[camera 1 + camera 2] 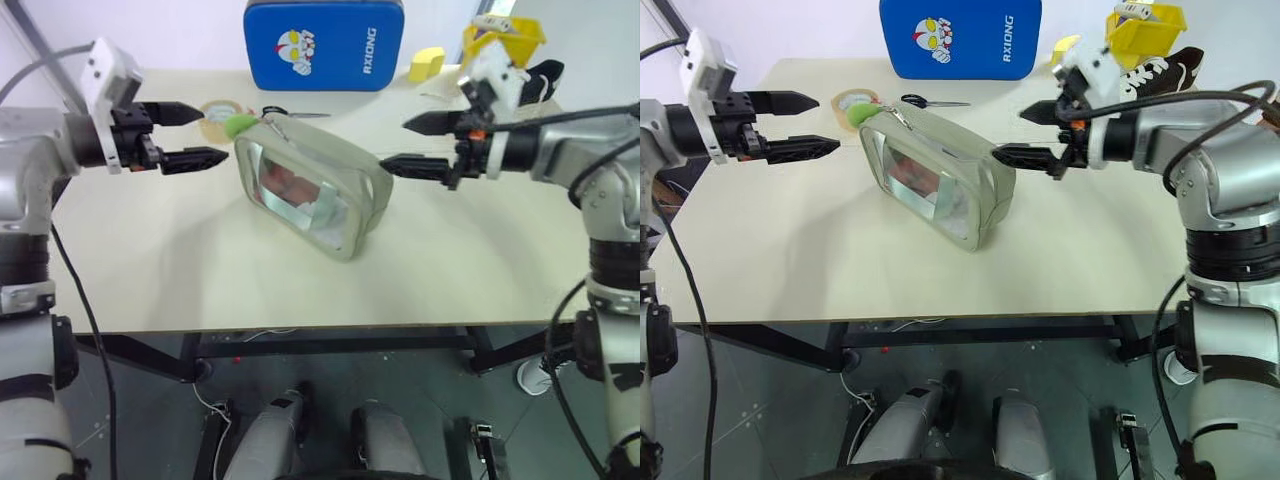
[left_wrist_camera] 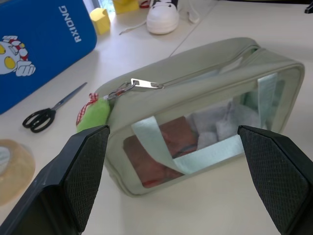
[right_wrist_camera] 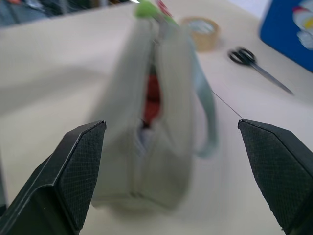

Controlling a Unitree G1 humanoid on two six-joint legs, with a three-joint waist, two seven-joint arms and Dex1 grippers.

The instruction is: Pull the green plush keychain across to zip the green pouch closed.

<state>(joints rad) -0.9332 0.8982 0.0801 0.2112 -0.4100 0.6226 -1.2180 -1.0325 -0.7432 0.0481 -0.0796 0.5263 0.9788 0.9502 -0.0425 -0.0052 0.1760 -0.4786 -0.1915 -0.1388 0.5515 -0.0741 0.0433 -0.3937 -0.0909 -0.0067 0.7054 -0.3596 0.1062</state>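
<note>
Left claw [image 1: 194, 136]: fingers spread wide, empty, just beside pouch's keychain end.
Right claw [image 1: 408, 144]: spread wide, empty, at pouch's opposite end.
Pouch [image 1: 310, 187]: between claws, zip gaping, reddish contents.
Keychain [image 1: 238, 125]: near left claw.

Head stereo, wrist cameras facing pouch [image 1: 308, 190]

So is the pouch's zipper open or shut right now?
Open. The green pouch gapes along its top, red contents showing through the gap, and the green plush keychain sits at the end nearest the tape roll.

Green pouch [image 3: 146, 122] blurred
</note>
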